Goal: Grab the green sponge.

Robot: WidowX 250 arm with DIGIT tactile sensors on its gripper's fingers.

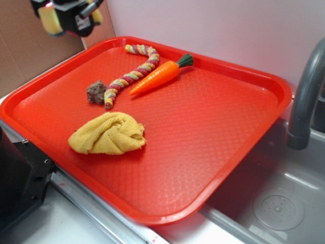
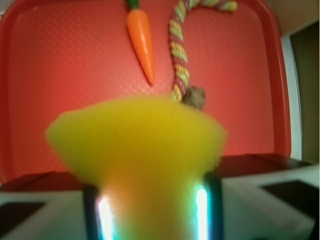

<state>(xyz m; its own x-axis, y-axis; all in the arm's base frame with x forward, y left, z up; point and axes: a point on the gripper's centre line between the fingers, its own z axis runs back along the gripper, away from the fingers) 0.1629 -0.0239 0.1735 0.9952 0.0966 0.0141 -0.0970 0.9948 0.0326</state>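
Above the red tray's (image 1: 244,168) back-left corner, gripper (image 1: 68,18) is holding the green sponge (image 2: 135,150) clamped between its jaws, lifted clear; grab is looking done, nothing left.

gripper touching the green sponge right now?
Touching. In the wrist view the green sponge sits squeezed between the gripper fingers; the exterior view shows it lifted clear of the tray.

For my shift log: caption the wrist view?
Gripper shut on yellow sponge, above red tray holding carrot and rope.
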